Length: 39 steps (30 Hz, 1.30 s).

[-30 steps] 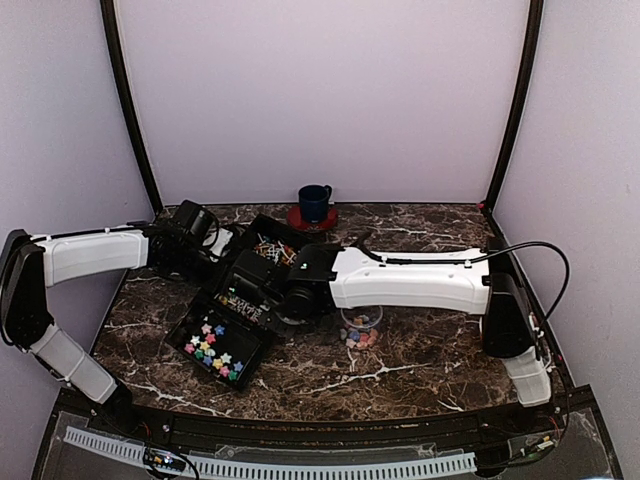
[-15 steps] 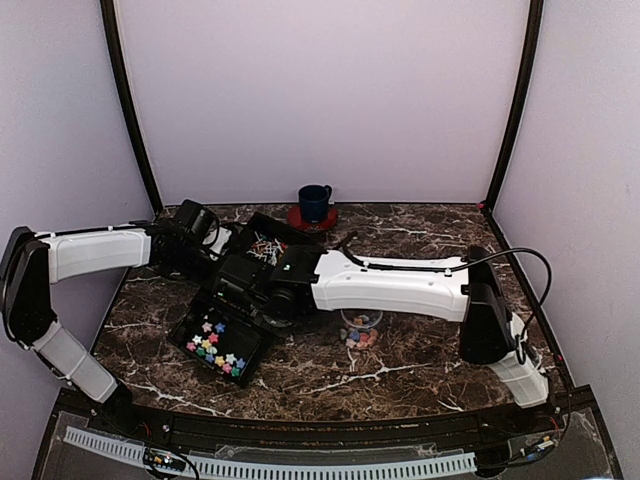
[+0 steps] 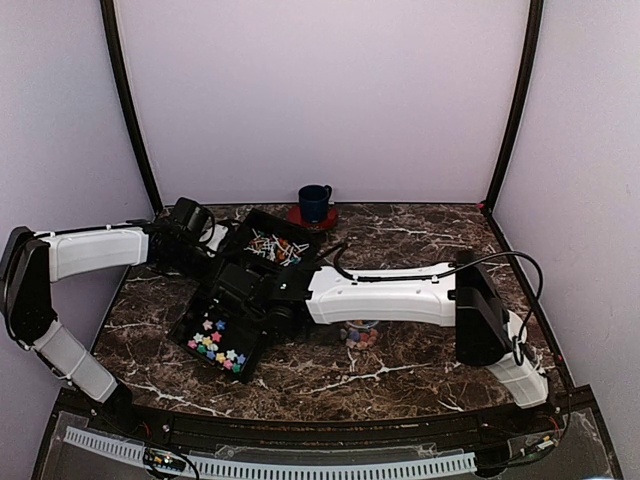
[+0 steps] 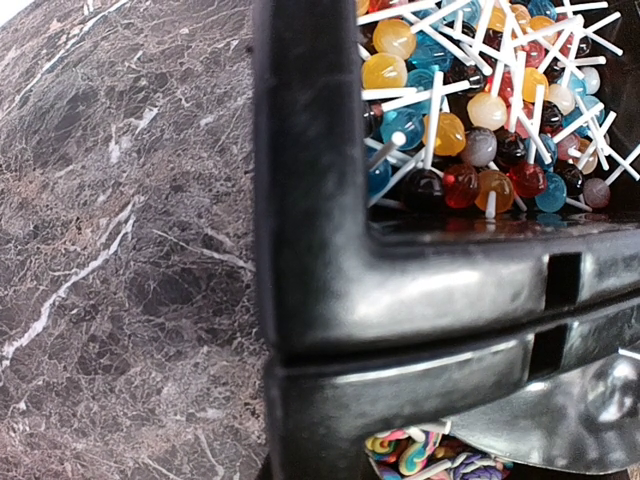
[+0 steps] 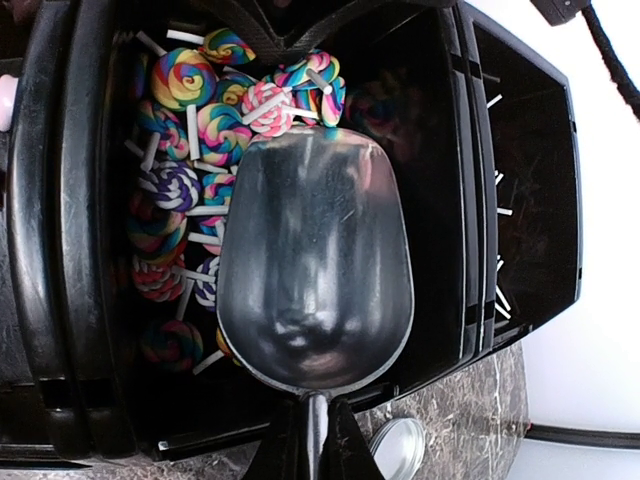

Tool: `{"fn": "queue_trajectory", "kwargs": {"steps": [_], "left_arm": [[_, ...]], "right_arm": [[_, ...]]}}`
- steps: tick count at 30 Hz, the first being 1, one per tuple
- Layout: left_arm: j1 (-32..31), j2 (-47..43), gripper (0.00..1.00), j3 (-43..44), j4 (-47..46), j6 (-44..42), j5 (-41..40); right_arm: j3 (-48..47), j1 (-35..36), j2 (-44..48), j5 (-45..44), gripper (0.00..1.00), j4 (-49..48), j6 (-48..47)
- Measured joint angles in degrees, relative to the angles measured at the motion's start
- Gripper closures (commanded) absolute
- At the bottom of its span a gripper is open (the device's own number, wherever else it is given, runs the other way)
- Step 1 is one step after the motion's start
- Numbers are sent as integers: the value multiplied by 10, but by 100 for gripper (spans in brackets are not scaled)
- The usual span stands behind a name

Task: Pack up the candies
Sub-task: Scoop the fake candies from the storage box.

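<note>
Three black bins stand in a row at the left. The far bin [image 3: 262,222] holds ball lollipop candies [image 4: 480,110]. The middle bin [image 5: 75,250] holds swirl lollipops [image 5: 200,95]. The near bin [image 3: 190,352] holds small star candies [image 3: 215,345]. My right gripper [image 5: 315,445] is shut on the handle of a metal scoop [image 5: 315,260], whose empty bowl hangs over the swirl lollipops. My left gripper [image 3: 192,238] sits tight against the bins' left corner; its fingers are hidden in its own view. A clear jar [image 3: 362,332] with some candies shows partly under the right arm.
A blue mug [image 3: 314,202] on a red saucer stands at the back. The jar's round lid [image 5: 400,448] lies on the marble table [image 3: 420,365] beside the middle bin. The right arm [image 3: 385,295] stretches low across the table's middle.
The right arm has swung further left and nearer, carrying the scoop off the far bin to over the middle bin. The ball lollipops are now uncovered. The left arm has stayed put.
</note>
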State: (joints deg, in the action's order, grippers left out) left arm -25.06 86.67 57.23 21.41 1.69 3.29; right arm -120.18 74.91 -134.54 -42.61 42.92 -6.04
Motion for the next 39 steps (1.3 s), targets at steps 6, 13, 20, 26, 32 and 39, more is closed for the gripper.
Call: {"fn": "queue_trajectory", "kwargs": {"steps": [6, 13, 20, 26, 32, 39], "left_arm": [[2, 0, 100, -4, 1, -11, 8], [2, -2, 100, -17, 1, -17, 51], [-2, -4, 100, -2, 19, -23, 29], [-8, -4, 100, 43, 73, 6, -24], [-8, -13, 100, 47, 70, 22, -28], [-15, -13, 100, 44, 79, 15, -15]], "right_arm": [[56, -2, 24, 12, 100, -60, -47], [230, -8, 113, 61, 100, -199, -78], [288, -10, 120, 41, 100, -299, -118], [246, -10, 94, 16, 100, -313, -89], [230, -13, 87, 15, 100, -312, -82], [339, -14, 131, 48, 100, -435, -108]]}}
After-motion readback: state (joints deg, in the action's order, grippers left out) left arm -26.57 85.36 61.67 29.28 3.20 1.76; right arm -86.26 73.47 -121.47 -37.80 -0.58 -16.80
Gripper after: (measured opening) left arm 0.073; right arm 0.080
